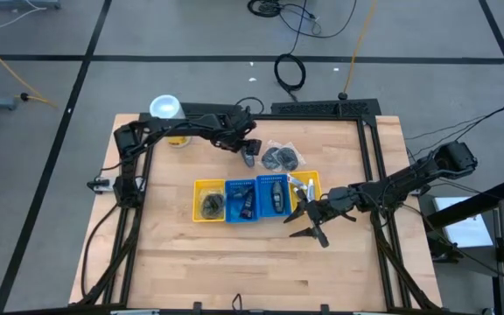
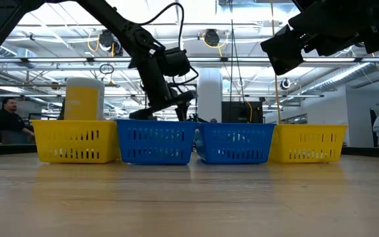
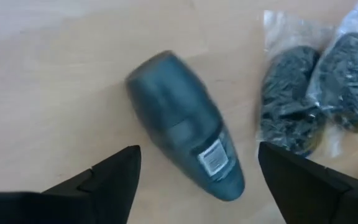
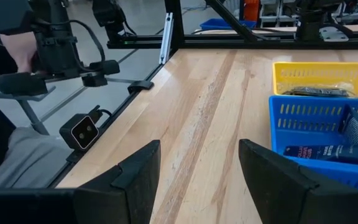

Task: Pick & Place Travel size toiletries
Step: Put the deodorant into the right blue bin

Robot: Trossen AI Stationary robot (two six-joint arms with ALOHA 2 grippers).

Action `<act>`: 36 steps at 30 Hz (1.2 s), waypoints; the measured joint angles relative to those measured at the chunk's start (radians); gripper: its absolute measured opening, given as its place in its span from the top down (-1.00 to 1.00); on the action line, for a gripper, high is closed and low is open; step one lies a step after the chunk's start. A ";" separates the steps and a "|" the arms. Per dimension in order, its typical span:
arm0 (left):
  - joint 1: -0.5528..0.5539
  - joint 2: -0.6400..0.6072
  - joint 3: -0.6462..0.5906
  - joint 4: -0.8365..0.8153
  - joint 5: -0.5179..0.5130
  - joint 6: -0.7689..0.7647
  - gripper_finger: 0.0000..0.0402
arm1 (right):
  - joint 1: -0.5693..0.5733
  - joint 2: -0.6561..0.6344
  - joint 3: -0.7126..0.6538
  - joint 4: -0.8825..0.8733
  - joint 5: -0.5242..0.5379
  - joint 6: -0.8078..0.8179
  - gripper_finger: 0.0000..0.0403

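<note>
A row of four bins is set across the middle of the bench point(image 1: 173, 262): a yellow bin point(image 1: 208, 200) at the left end, two blue bins point(image 1: 241, 199) side by side, and a second yellow bin point(image 1: 306, 186) at the right end; in the left yellow bin a dark clump is seen, and in the blue bins dark mini bottles point(image 1: 274, 194) are laid; white tubes point(image 1: 302, 185) are seen in the right yellow bin; the left gripper point(image 1: 248, 149) is held over the bench between the row of bins and the far edge, its fingers spread wide and nothing gripped between them; directly beneath it a dark grey oval bottle point(image 3: 185, 160) is lying on its side on the wood, untouched by either finger; just beside that bottle, toward the right edge, clear packets with dark round contents point(image 1: 280, 157) are lying on the bench; a yellow canister with a white lid point(image 1: 166, 110) is stood near the far left corner; the right gripper point(image 1: 307, 224) is held well up just on the near side of the right end of the row, its fingers parted and empty, with the wood seen between them
</note>
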 joint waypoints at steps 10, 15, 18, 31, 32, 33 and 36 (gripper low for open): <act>-0.002 0.013 0.000 0.014 -0.077 -0.072 -0.67 | 0.000 0.000 0.000 -0.003 0.000 0.000 -0.04; -0.003 0.071 0.000 0.025 -0.069 -0.104 -0.67 | 0.000 0.000 0.000 -0.003 0.000 -0.001 -0.04; -0.001 0.101 0.002 0.056 -0.068 -0.104 -0.67 | 0.000 0.000 0.000 -0.004 0.000 -0.001 -0.04; 0.001 0.118 0.003 0.040 -0.066 -0.054 0.02 | 0.000 0.000 0.000 -0.004 0.000 -0.001 -0.04; 0.001 0.118 0.003 0.038 -0.070 -0.043 0.02 | 0.000 0.000 0.000 -0.004 0.000 -0.001 -0.04; 0.001 0.118 0.003 0.037 -0.069 -0.035 0.02 | 0.000 0.000 0.000 -0.004 0.000 -0.001 -0.04; 0.002 0.119 0.003 0.034 -0.064 -0.007 0.02 | 0.000 0.000 0.000 -0.004 0.000 0.000 -0.04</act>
